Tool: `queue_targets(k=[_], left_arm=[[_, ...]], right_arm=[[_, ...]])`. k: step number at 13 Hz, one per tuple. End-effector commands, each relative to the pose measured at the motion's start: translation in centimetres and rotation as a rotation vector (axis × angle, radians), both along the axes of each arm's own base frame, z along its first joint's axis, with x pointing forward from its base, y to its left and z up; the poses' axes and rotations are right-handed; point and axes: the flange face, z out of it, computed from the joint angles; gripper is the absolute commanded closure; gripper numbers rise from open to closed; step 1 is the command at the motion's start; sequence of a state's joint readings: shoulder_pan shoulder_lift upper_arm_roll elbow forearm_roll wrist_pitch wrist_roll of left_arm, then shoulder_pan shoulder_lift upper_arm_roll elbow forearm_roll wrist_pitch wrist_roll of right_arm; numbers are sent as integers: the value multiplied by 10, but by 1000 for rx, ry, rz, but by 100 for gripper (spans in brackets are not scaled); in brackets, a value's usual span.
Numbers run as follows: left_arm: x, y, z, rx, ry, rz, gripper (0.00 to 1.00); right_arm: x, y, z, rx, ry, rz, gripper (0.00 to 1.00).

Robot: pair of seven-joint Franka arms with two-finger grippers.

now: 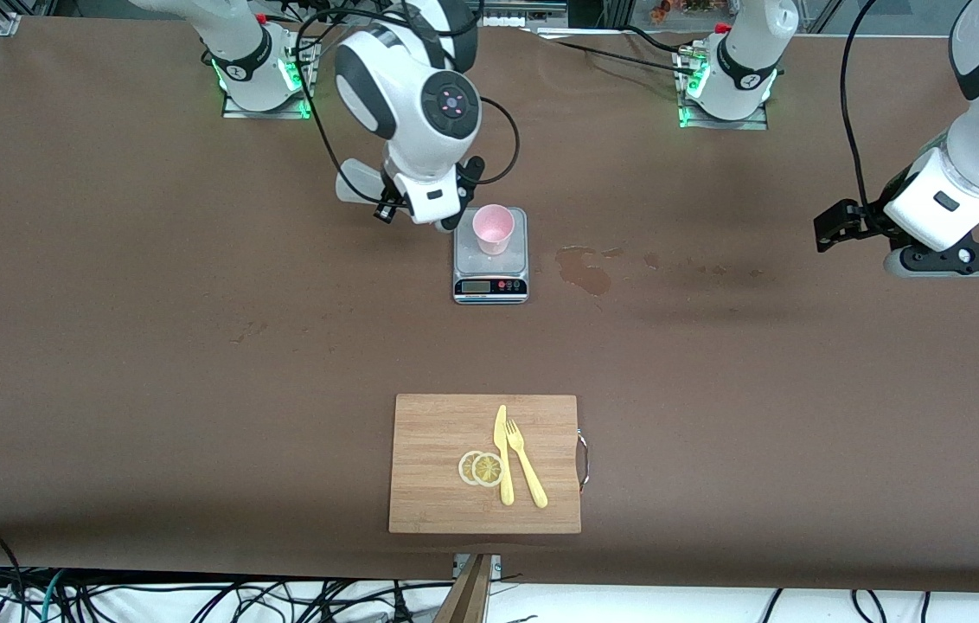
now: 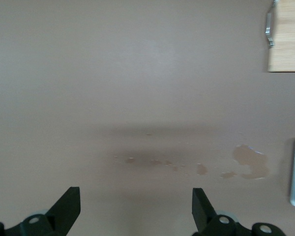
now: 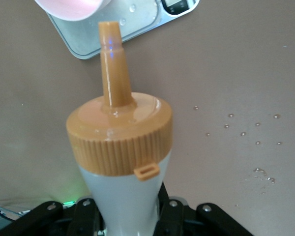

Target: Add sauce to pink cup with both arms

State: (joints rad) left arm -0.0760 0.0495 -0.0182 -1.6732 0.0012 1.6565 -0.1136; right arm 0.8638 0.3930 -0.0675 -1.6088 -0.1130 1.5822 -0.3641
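Note:
The pink cup (image 1: 492,228) stands upright on the grey kitchen scale (image 1: 490,279). My right gripper (image 1: 451,220) is just beside the cup, toward the right arm's end of the table. It is shut on the sauce bottle (image 3: 120,147), a whitish bottle with an orange cap. In the right wrist view the nozzle (image 3: 111,64) points toward the cup's rim (image 3: 73,7), its tip just short of it, over the scale (image 3: 137,27). The bottle is partly hidden by the hand in the front view. My left gripper (image 1: 832,227) is open and empty, over bare table toward the left arm's end (image 2: 136,211).
A brown stain (image 1: 586,268) lies on the table beside the scale, toward the left arm's end, also in the left wrist view (image 2: 250,162). A wooden cutting board (image 1: 420,510) nearer the camera holds lemon slices (image 1: 481,468), a yellow knife (image 1: 503,454) and a fork (image 1: 526,463).

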Motion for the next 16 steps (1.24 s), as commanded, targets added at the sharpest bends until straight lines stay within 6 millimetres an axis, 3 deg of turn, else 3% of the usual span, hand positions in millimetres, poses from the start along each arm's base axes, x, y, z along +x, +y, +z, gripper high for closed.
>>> queue_targets(k=[1, 4, 9, 13, 16], left_arm=[[4, 1, 3, -39, 4, -6, 0], [5, 1, 1, -34, 7, -5, 0], [5, 0, 0, -34, 9, -2, 0], [5, 0, 0, -34, 10, -2, 0], [4, -2, -1, -32, 13, -6, 0]], right_arm=[[-9, 19, -5, -65, -24, -7, 100], [-35, 38, -26, -137, -16, 15, 100], [-52, 50, -52, -220, 26, 52, 100], [-37, 64, -53, -231, 19, 45, 100], [-34, 67, -66, -245, 26, 43, 100]])
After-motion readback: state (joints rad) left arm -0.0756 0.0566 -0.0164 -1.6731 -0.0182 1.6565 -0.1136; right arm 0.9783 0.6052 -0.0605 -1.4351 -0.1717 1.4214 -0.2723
